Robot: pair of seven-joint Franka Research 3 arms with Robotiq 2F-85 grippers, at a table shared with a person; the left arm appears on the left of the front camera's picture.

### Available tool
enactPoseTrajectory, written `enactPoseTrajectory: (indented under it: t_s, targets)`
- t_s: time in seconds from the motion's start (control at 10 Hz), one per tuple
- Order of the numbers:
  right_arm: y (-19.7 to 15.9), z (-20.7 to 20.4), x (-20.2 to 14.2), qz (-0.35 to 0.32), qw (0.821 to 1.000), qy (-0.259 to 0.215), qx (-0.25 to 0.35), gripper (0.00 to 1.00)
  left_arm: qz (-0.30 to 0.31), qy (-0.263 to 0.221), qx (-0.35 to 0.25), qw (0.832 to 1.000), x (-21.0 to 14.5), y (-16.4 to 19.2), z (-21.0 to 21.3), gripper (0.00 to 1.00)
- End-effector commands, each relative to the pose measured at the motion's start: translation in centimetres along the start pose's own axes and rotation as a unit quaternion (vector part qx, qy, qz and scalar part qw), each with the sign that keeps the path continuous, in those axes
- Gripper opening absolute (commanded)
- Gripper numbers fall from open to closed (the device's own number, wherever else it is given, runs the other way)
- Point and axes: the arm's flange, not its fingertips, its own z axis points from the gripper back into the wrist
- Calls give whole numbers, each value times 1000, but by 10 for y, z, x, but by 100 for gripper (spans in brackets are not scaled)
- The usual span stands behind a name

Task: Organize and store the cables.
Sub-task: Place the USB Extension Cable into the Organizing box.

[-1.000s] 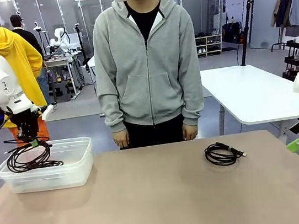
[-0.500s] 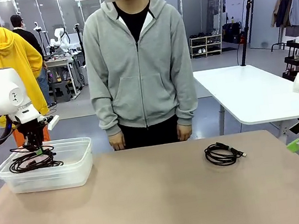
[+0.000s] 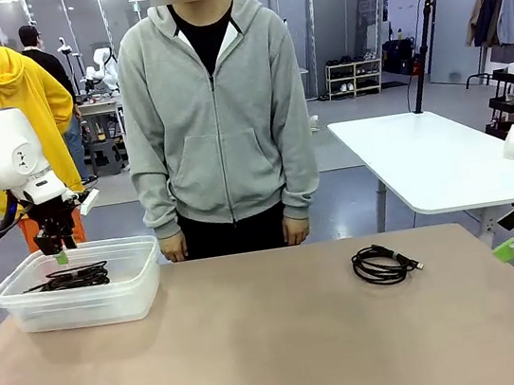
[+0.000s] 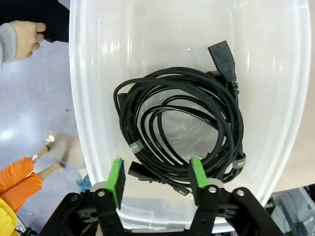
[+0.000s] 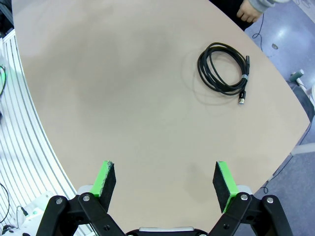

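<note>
The left pincer (image 4: 156,172) hangs above a translucent rectangular plastic tub (image 3: 81,303) at the desk's left end. A second ago it pinched a coiled bundle of thick black braided cable (image 4: 182,128) with a chunky plug and held it over the tub. Now the pincer stands spread, its green pads clear of the coil. The bundle lies loose on the tub's floor, no longer hanging from the arm, so this cable may be judged stored.

A second coil of thin black cable (image 3: 382,264), ending in a small connector, lies unmoved on the bare desk. It sits right of the middle and well apart from the tub, and is probably the next thing to fetch. The right pincer (image 3: 506,249) hangs at the desk's right edge, spread and empty, in the same place as before, looking down on that coil.

Surface: a smooth beige-brown desk (image 3: 281,361) with a rounded edge, carrying the tub and the loose coil. A person in a grey hooded jacket (image 3: 217,112) stands at the far side with hands hanging, and has shifted toward the tub's side.

Room: an open workshop with a grey floor and a white table (image 3: 425,159) behind on the right.
</note>
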Motion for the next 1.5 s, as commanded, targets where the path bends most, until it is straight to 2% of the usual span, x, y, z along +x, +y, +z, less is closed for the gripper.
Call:
enactPoseTrajectory:
  t_s: [0.0,0.2,0.3,0.4,1.4]
  targets:
    - [-1,-1,1,-4,1000,0,-5,100,7,-3,1,1000,-1,0,3,100]
    - [-1,-1,1,-4,1000,0,-5,100,1,-9,-3,1000,-2,-3,9,100]
    - [-1,-1,1,-4,1000,0,-5,100,55,29,-24,998,-1,-6,11,100]
    - [-1,-1,1,-4,1000,0,-5,100,1,-1,1,1000,-1,0,2,100]
    - [-1,-1,1,-4,1000,0,-5,100,1,-1,1,1000,-1,0,2,100]
